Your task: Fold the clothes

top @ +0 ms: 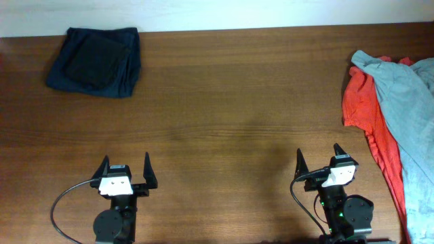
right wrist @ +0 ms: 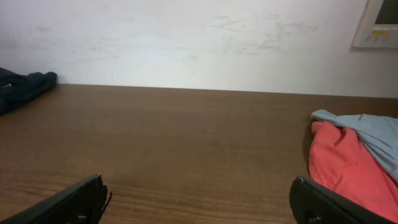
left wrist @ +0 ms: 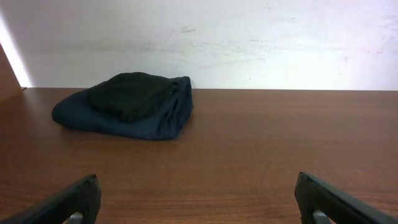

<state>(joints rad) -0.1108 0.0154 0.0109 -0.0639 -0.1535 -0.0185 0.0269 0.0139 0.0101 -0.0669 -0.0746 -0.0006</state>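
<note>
A pale grey-teal T-shirt (top: pixel 411 108) lies crumpled on a red T-shirt (top: pixel 364 112) at the table's right edge. Both show at the right of the right wrist view, the grey one (right wrist: pixel 373 132) over the red one (right wrist: pixel 342 165). My left gripper (top: pixel 127 165) is open and empty near the front left; its fingers frame bare table in the left wrist view (left wrist: pixel 198 198). My right gripper (top: pixel 318 157) is open and empty near the front right, just left of the red shirt; it also shows in the right wrist view (right wrist: pixel 199 199).
A folded dark navy garment (top: pixel 96 61) lies at the back left, seen also in the left wrist view (left wrist: pixel 127 104). A white wall (right wrist: pixel 186 37) runs behind the brown wooden table (top: pixel 230 102).
</note>
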